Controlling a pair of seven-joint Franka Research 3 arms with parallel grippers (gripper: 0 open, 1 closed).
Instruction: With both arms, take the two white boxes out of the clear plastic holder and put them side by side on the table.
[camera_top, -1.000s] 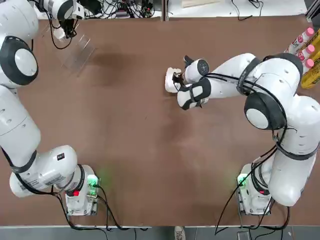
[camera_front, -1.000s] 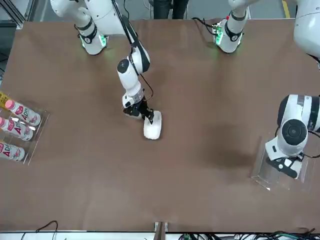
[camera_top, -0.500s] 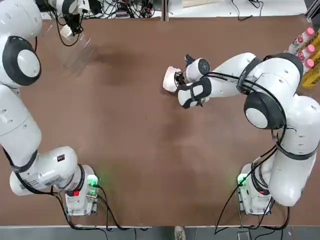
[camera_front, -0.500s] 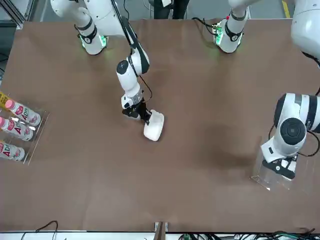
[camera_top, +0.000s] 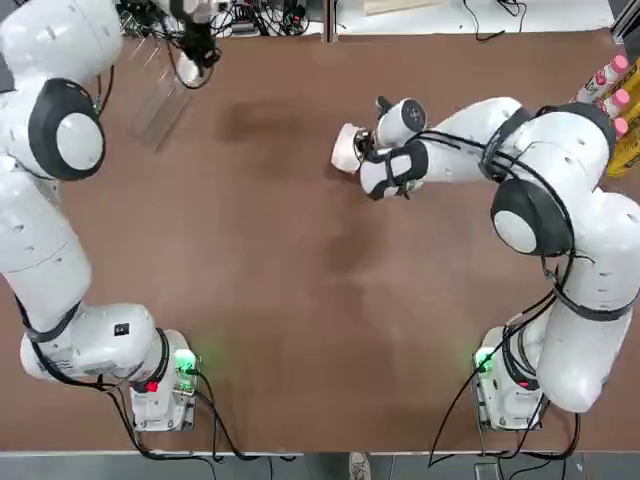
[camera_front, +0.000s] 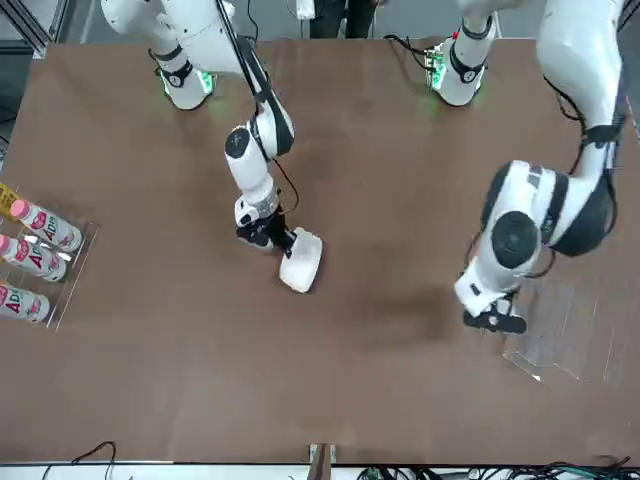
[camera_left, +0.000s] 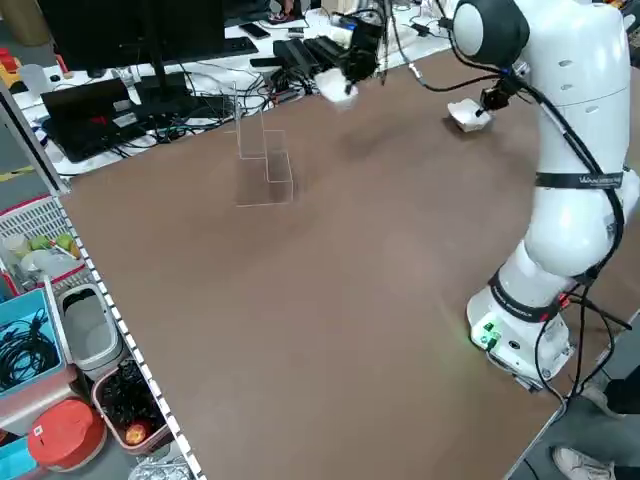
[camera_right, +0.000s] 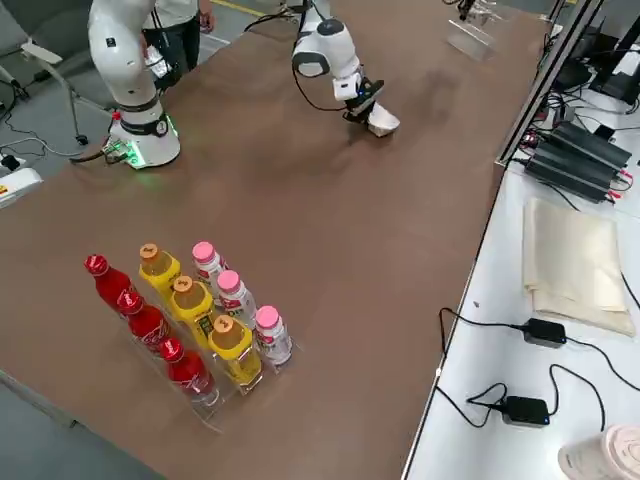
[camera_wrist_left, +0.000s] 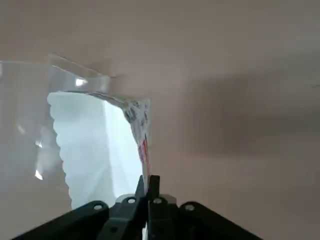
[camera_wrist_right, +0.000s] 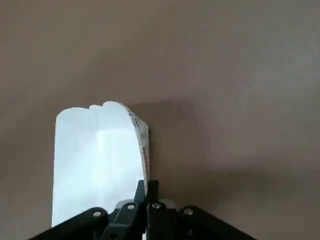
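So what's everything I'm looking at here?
Small flat white boxes: two, white; one mid-table, one aloft beside the holder.
Clear acrylic slotted holder: one, see-through; table's far left corner, no boxes inside.
Plastic bottles in a clear rack: nine; three red, three yellow, three white with pink caps; table's right edge.
Brown matte table: one.
Glossy white robot arms: two; left pincer and right pincer each shut on a box.
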